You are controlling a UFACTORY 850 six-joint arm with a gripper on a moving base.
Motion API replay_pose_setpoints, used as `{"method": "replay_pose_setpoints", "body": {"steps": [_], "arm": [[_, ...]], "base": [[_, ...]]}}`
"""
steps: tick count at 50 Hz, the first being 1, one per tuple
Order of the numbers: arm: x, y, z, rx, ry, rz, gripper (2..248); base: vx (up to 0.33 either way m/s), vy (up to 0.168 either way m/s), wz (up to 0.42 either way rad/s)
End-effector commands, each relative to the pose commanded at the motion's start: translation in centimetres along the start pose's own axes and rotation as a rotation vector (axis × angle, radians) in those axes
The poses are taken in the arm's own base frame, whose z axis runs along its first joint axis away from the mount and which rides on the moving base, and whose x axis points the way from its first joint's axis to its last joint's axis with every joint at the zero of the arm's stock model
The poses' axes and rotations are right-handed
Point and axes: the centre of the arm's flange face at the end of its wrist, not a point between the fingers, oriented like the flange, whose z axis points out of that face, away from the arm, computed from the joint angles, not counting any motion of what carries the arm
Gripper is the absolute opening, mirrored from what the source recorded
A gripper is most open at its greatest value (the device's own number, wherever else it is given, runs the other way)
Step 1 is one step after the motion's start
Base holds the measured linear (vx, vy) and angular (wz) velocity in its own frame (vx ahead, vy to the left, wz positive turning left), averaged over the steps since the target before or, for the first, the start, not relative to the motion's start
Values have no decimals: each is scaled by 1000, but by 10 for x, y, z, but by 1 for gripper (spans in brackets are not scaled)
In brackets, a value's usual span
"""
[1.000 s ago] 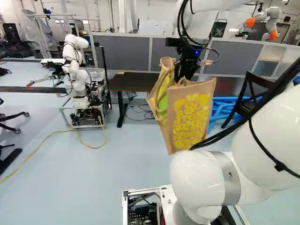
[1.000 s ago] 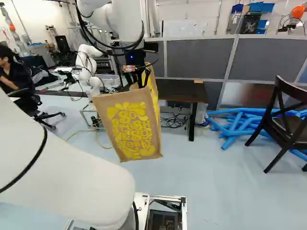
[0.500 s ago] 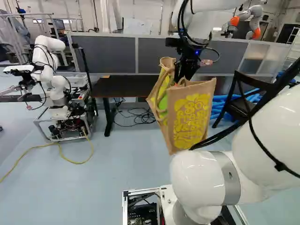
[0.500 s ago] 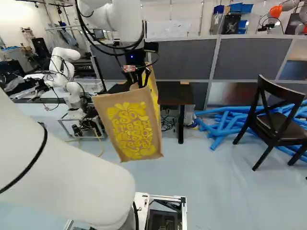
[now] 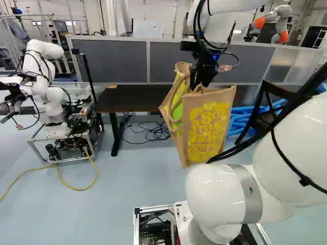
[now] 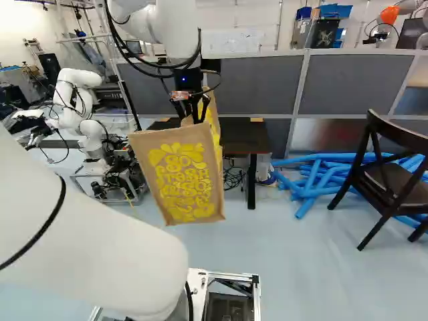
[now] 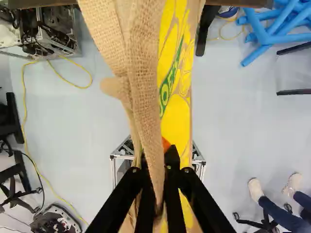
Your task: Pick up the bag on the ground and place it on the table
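- Pinching one handle (image 7: 156, 160) of the bag, the pincer (image 5: 200, 84) has its two fingers pressed on it from either side; the bag (image 5: 209, 132) hangs below in the air, clear of the floor (image 5: 148, 176).
- The relation that counts: the desk (image 5: 130, 97) lies beyond the bag, ahead of the base. In the left base view its bare part shows left of the bag, in the right base view mostly behind and right of it, so I judge the way to be nearly straight ahead.
- The bag's long axis runs down from the pincer, upright with a slight lean. The single arm (image 5: 217, 20) carries it.
- The next move, as I see it, is forward until the bag is over the desk top, perhaps with some lift first, then down. The foot of the bag could catch the near edge.
- Hidden: the bag covers part of the desk in both base views, so the gap between them is hard to read, and I cannot tell whether the bag's foot is above the top.
- The pads are hard to make out; the green patch inside the mouth may be print or contents.
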Motion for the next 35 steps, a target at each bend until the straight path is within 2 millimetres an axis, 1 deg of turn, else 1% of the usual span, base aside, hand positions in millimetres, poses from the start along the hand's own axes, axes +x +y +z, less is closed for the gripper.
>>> {"method": "replay_pose_setpoints", "body": {"steps": [35], "arm": [[0,0,0,0,0,0,23]], "base": [[208,1,-15]]}}
